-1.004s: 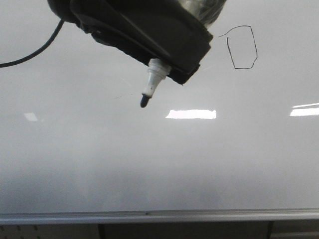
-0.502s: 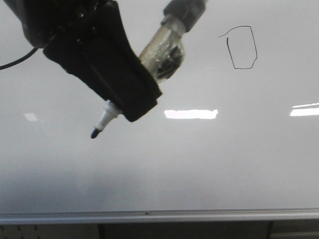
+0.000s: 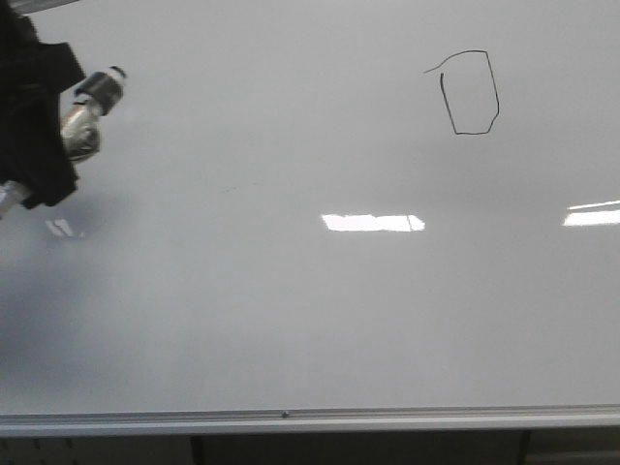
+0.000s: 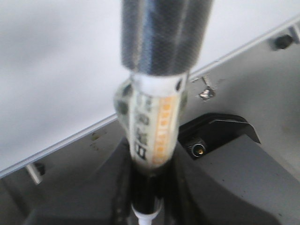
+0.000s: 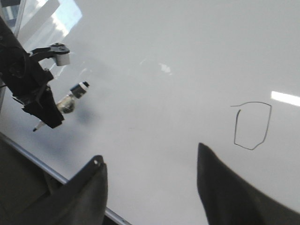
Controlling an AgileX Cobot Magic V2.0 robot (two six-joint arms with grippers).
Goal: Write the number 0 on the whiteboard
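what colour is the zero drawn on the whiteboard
Black: the number 0 is a thin black outline on the whiteboard, clearest in the front view.

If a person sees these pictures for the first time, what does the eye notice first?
First the number 0, a thin black angular loop at the upper right of the glossy whiteboard. Next the left gripper at the far left edge, holding a marker, and a bright light reflection mid-board.
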